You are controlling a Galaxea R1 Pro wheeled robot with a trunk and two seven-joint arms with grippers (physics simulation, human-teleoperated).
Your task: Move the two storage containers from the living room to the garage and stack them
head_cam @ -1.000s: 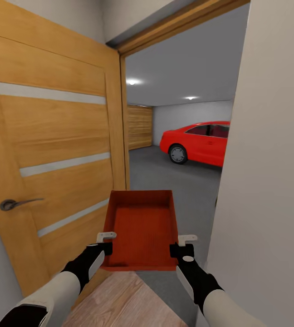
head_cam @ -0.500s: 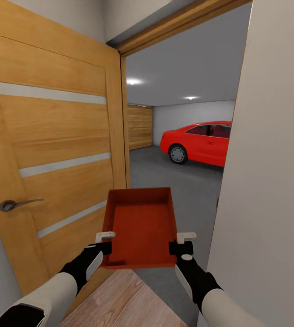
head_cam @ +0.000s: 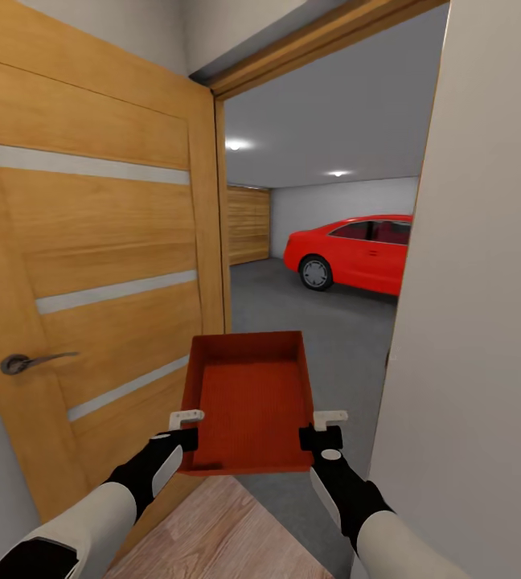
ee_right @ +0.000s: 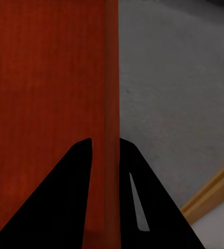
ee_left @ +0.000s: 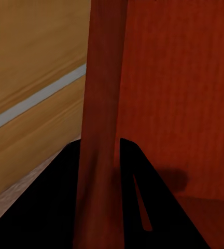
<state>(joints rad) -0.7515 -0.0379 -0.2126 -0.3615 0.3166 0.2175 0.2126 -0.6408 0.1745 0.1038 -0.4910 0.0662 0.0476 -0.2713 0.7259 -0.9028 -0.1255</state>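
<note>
Right now the robot stands at the doorway with one bin (head_cam: pixel 249 400) carried out in front, at the lower centre of the head view. The left gripper (head_cam: pixel 185 430) pinches the bin's left wall near its close corner, and the right gripper (head_cam: pixel 323 430) pinches the right wall opposite. In both wrist views the red wall runs straight up between the two dark fingers, so each set of jaws is clenched on a wall of the bin, one finger inside and one outside. The bin looks roughly level and empty.

Beyond it, the open door (head_cam: pixel 92 265) fills the left of the frame, a pale wall (head_cam: pixel 477 322) fills the right, and the gap between them gives onto the garage floor (head_cam: pixel 309 322), with a red car (head_cam: pixel 353 253) at the middle right. Wood planks (head_cam: pixel 212 535) show at the bottom edge, so the base has probably not yet crossed the threshold.

The step in hand seems to be carrying the bin through. To do it well, drive straight and slowly down the middle of the opening, since the elbows pass close to the door and the wall. Keep both arms moving together so the walls do not twist in the grip, and hold the bin level until there is open concrete to lower it onto.
</note>
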